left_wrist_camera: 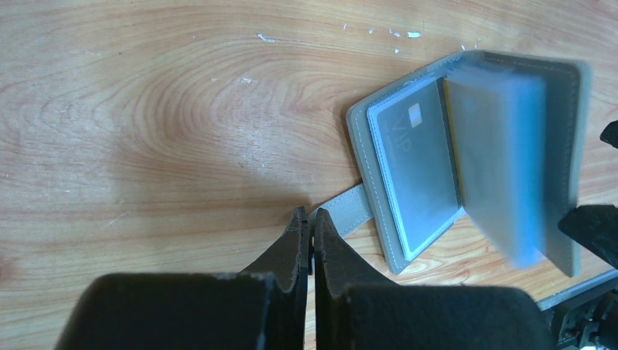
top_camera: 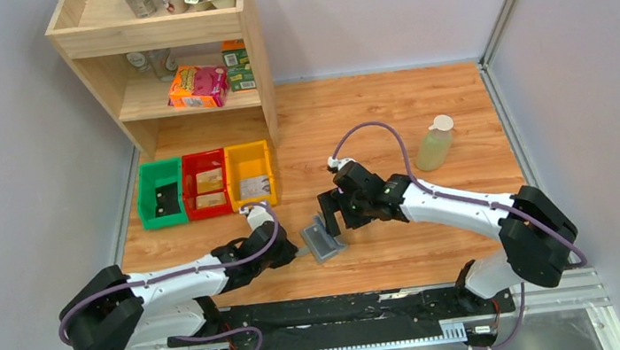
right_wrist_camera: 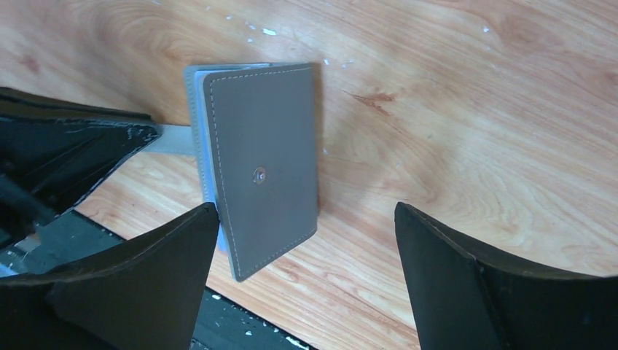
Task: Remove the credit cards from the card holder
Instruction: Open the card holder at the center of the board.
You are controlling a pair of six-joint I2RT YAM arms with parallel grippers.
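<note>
The grey card holder [top_camera: 323, 238] lies open on the wood table between my two grippers. In the left wrist view its lower half [left_wrist_camera: 408, 175] holds a grey card marked VIP. A thin yellow card edge [left_wrist_camera: 450, 138] shows beside the raised, blurred bluish slot leaves [left_wrist_camera: 503, 160]. My left gripper [left_wrist_camera: 310, 219] is shut with its tips at the end of the closing tab [left_wrist_camera: 346, 208]. My right gripper [right_wrist_camera: 306, 219] is open, just above the raised outer cover [right_wrist_camera: 266, 175] with its snap; its left finger [right_wrist_camera: 167, 255] overlaps the cover's lower corner.
Green [top_camera: 160, 193], red [top_camera: 206, 183] and yellow [top_camera: 250, 174] bins stand at the back left in front of a wooden shelf [top_camera: 256, 57]. A plastic bottle [top_camera: 434, 144] stands at the right. The black base rail [top_camera: 350, 313] runs along the near edge.
</note>
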